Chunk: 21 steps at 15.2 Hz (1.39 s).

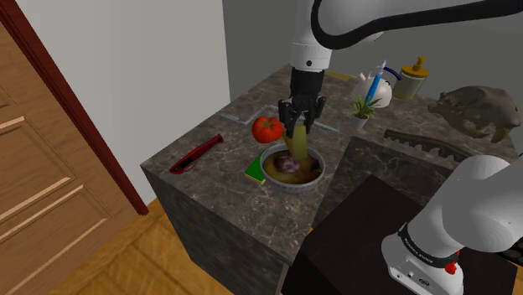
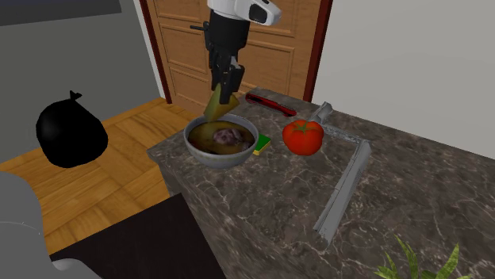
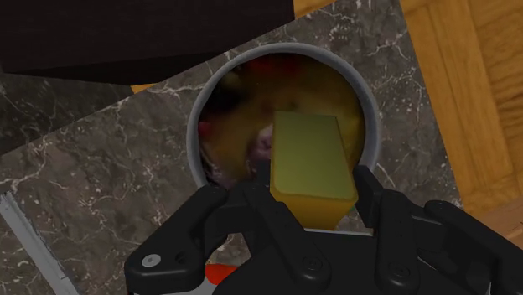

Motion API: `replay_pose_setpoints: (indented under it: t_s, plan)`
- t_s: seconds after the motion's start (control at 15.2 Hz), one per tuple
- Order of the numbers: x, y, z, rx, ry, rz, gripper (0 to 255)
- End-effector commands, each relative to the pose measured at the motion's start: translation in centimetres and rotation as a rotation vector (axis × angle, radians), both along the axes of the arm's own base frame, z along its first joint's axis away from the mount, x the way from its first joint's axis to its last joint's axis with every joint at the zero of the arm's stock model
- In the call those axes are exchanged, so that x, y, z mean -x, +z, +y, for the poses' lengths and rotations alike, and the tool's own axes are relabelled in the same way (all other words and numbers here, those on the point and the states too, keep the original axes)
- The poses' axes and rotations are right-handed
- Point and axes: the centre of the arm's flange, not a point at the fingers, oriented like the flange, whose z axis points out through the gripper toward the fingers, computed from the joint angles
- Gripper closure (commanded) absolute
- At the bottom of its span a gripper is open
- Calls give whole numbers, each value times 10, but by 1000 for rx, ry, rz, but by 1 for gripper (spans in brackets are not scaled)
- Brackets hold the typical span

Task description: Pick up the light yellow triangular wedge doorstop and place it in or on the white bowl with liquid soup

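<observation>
My gripper [image 1: 300, 124] is clamped on the dull yellow, smooth-faced triangular wedge doorstop [image 1: 299, 139]. The wedge hangs from it with its thin end pointing down. It is in the air, directly above the round grey-white bowl of brownish-yellow soup [image 1: 289, 186], which sits close to an edge of the dark marbled stone table [image 1: 209, 184], near one corner.

In the wrist view the wedge [image 3: 312, 163] lies over the soup and inside the bowl's rim [image 3: 369, 109], a little towards one side. I judge the lateral alignment good enough. What is left is to go straight down until the lower end is just over the liquid, then spread the fingers slowly. Dropping it from this height would likely splash the soup. The flat, slippery-looking faces could also tip the wedge against the rim, so I should keep it off the curved wall.

The bowl has a thin, smooth lip, and a purplish lump sits in the soup. A glossy red tomato [image 1: 267, 128] and a green and yellow sponge [image 1: 254, 170] sit just beside the bowl, out of my path.
</observation>
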Motion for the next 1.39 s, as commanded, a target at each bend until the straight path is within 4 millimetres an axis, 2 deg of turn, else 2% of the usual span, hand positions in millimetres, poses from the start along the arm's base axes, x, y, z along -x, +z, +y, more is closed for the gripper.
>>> replay_pose_setpoints:
  t_s: [0.0, 0.73, 1.19, 1.25, 1.32]
  plan:
    - [0, -10, 0, 0, 0, 0, 255]
    - [0, -69, 0, 0, 0, 0, 255]
    - [0, -69, 0, 0, 0, 0, 255]
    - [0, -69, 0, 0, 0, 0, 0]
    - [-1, -69, 0, 0, 0, 0, 0]
